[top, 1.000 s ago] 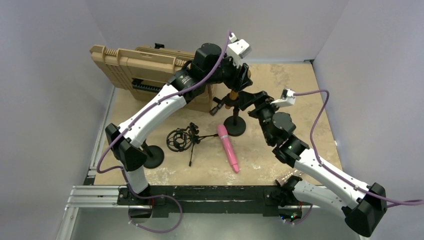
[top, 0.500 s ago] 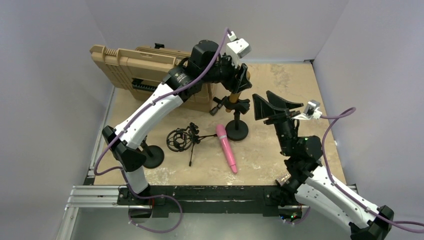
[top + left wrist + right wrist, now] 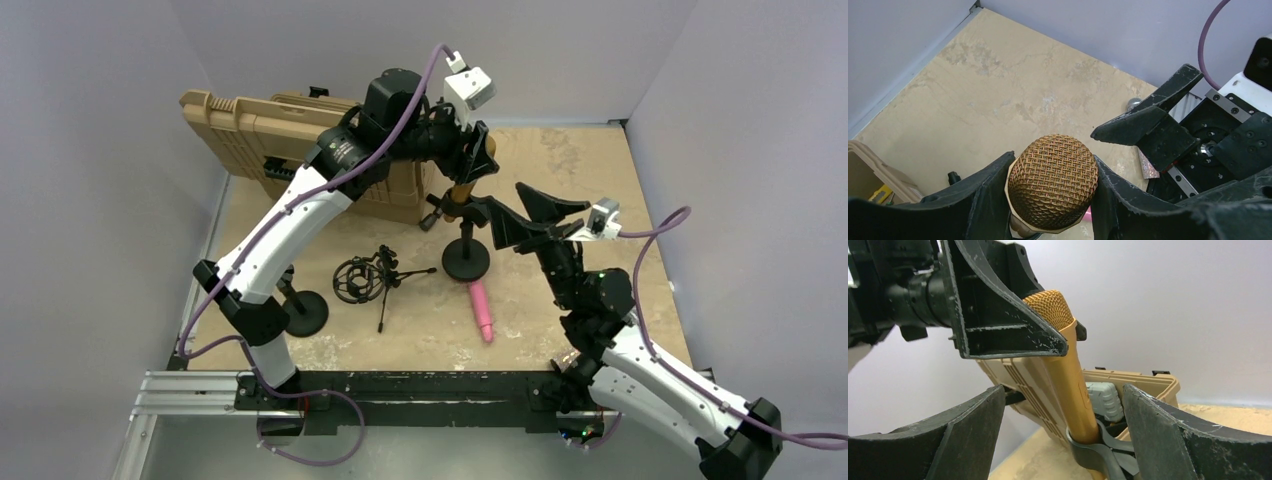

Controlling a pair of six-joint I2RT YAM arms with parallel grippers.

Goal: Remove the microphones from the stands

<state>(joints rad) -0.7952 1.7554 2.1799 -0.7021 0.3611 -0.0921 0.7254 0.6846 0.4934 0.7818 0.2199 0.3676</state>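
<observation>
A gold microphone [image 3: 462, 190] stands tilted in the black clip [image 3: 1093, 452] of a small stand with a round base [image 3: 467, 262]. My left gripper [image 3: 478, 155] is shut on the microphone's mesh head [image 3: 1053, 180], one finger on each side. My right gripper [image 3: 520, 212] is open wide just right of the stand. In the right wrist view its fingers [image 3: 963, 440] straddle the gold body [image 3: 1068, 380] and the clip without touching them.
A pink microphone [image 3: 482, 312] lies on the table near the stand base. A black shock mount on a small tripod [image 3: 357, 280] and a second round stand base [image 3: 305, 312] sit to the left. An open tan case [image 3: 290, 130] stands at the back left.
My right gripper stayed open wide as it rose and turned beside the stand. The pink microphone slid toward the near right. My left gripper stayed on the head.
</observation>
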